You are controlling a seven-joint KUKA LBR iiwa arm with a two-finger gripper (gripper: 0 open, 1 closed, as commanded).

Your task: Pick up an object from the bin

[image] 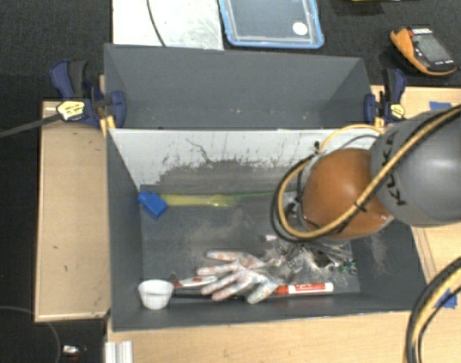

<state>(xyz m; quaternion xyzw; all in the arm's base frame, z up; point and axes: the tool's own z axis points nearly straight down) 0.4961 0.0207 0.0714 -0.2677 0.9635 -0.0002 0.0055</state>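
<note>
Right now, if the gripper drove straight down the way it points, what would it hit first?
Probably the small dark tangle directly under the gripper, right of the white glove and behind the red marker. Depth is unclear, so it may be touching it now.

The grey metal bin [208, 229] has a scratched floor. A tool with a blue block head and a long yellow-green handle [152, 203] lies along the far wall. A small white plastic cup [156, 293] stands in the near left corner. Just beside it, along the near edge, lies a crumpled silvery-white glove [234, 272], with a red-and-white marker pen [306, 286] at its right.
</note>
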